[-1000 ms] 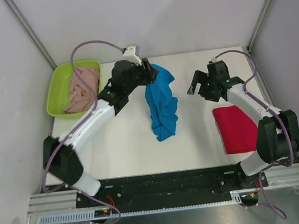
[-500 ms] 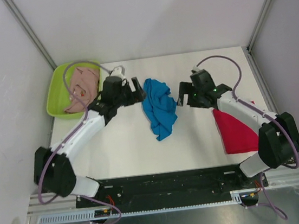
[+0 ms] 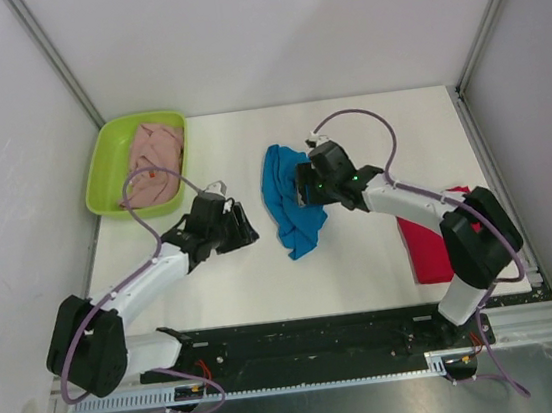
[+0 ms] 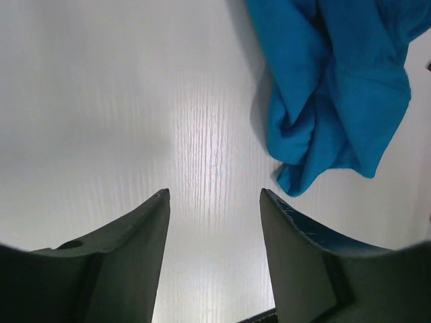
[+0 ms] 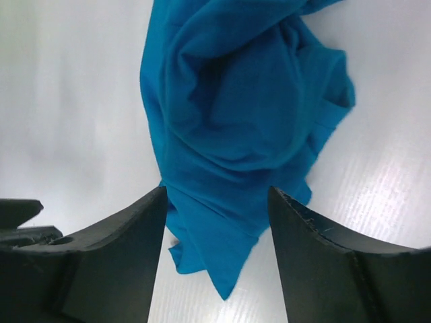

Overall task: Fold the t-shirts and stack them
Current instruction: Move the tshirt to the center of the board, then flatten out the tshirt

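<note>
Crumpled blue t-shirt (image 5: 242, 114) lies on the white table (image 5: 67, 101); the right hand (image 5: 217, 192) hangs over its edge, fingers (image 5: 121, 249) apart

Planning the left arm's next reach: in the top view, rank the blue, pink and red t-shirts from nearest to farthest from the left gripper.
1. Blue t-shirt, mid-table, just right of the left gripper.
2. Pink t-shirt, in the green tray, far left corner.
3. Red t-shirt, by the right edge.

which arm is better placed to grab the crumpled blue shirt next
Right. The right gripper hangs open directly over the crumpled bright blue cloth t-shirt; the left gripper is open above the white table, the shirt off to its side.
</note>
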`<state>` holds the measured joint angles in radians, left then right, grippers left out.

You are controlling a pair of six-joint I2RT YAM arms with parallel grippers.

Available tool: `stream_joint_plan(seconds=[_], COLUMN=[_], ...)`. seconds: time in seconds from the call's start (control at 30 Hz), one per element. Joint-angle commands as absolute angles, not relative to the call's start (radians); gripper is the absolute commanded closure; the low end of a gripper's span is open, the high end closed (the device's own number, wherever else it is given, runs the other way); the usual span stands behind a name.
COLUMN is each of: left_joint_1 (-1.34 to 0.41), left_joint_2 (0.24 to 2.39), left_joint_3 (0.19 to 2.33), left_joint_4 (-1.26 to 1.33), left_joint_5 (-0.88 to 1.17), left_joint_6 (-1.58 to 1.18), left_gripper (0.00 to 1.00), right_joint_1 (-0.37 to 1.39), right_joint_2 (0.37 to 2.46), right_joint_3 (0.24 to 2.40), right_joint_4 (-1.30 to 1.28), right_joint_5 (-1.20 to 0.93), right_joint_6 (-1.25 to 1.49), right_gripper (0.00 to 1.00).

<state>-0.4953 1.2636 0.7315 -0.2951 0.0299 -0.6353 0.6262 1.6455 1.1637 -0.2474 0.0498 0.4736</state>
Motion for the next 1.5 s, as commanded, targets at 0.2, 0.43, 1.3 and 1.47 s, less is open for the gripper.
stream_joint_plan(seconds=[0.2,0.43,1.3,1.47], left_joint_1=[-0.553,-0.642,-0.665,-0.665], left_joint_2=[1.230,1.291,1.690,1.709], left_joint_3=[0.690,0.723,0.926,0.938], left_joint_4=[-0.269,-0.248,-0.071,-0.111], left_joint_5=[0.087,0.103,0.021,-0.055], left_joint_6=[-0.689,-0.704,-0.855,-0.863], left_gripper=[0.46,0.49,0.61,0.81], right_joint_1=[0.743,0.748,0.602,0.542], right_joint_2=[1.770,1.833,1.833,1.812], right_joint_3=[1.321,1.376,1.428,1.429], right_joint_4=[-0.229,-0.237,-0.389,-0.390], right_joint_5=[0.273,0.327,0.306,0.277], right_joint_6=[0.359,0.334,0.362,0.372], right_gripper=[0.38,0.38,1.00,1.00])
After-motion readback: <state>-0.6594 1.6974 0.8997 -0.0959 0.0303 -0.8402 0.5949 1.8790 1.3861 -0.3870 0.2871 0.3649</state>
